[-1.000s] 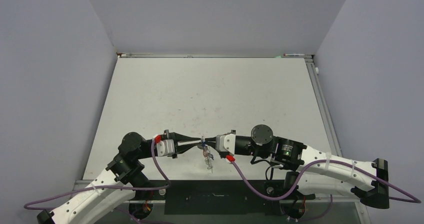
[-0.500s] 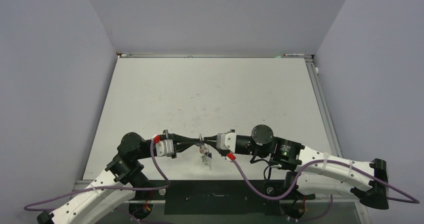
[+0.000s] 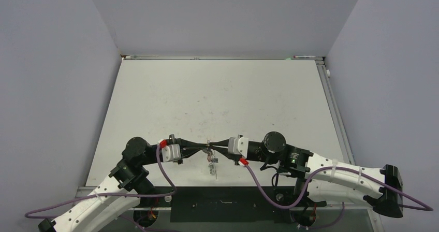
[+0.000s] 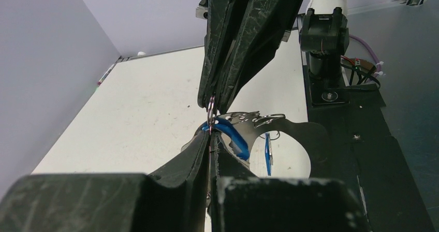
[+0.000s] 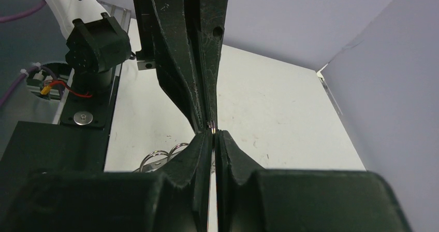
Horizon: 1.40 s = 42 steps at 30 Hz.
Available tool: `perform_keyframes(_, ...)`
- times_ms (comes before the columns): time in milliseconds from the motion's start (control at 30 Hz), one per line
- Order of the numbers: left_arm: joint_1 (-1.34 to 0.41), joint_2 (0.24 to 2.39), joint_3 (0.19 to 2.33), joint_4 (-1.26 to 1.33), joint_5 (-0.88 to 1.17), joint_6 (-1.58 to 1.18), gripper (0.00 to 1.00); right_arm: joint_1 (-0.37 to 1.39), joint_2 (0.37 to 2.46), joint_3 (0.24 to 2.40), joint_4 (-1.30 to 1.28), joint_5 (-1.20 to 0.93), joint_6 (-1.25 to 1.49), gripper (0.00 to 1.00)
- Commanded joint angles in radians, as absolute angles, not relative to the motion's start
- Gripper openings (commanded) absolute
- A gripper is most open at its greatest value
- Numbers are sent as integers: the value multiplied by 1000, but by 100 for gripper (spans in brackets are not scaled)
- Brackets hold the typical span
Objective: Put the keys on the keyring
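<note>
Pinched tight, tip against tip, high over the near part of the table (image 3: pixel 217 97). Seen from above as the left gripper (image 3: pixel 207 148) and the right gripper (image 3: pixel 211 147) coming nose to nose, both squeezed shut with no gap to spot between the fingers. Clamped, by the look of it, on the thin wire of the keyring (image 4: pixel 210 107), one from each side, most likely to stop the loop swinging or twisting. Hard to see much of that loop, though: only a small shiny bit peeping out at the meeting of the black tips. Hanging just under that spot, the keys (image 3: pixel 213 165), up in the air and not resting on the table. In the left wrist view, a curved blue tag (image 4: pixel 234 139) right next to the tips, a second blue tag (image 4: pixel 267 150) lower down, and silvery key teeth beside them. In the right wrist view, a couple of round silver loops (image 5: pixel 161 157) down to the left of the fingers, too hidden to name for sure. Held up off the table, probably to let the keys dangle free and slide along the wire. No telling yet about every key being fully threaded on. Next, as a guess: keep one side holding hard and work the other along gently, for fear of dropping the whole bunch.
</note>
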<state>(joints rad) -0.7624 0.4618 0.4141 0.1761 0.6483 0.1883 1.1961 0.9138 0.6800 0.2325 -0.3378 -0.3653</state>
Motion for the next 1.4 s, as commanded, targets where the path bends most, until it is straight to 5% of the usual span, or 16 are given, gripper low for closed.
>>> perform_keyframes(0,-762,459,437,196,646,193,0,1188,876,686,390,-391,-335,5)
perform_keyframes(367,-762,458,436,193,635,195,0,1175,843,670,408,-409,-315,5)
perform_keyframes(533,-762,437,425,212,636,192,30,1172,852,664,405,-419,-309,5)
perform_keyframes(633,-762,419,416,232,638,186,38,1170,856,665,401,-426,-307,5)
perform_keyframes(1367,-761,415,399,289,706,139,35,1169,908,681,424,-469,-287,5)
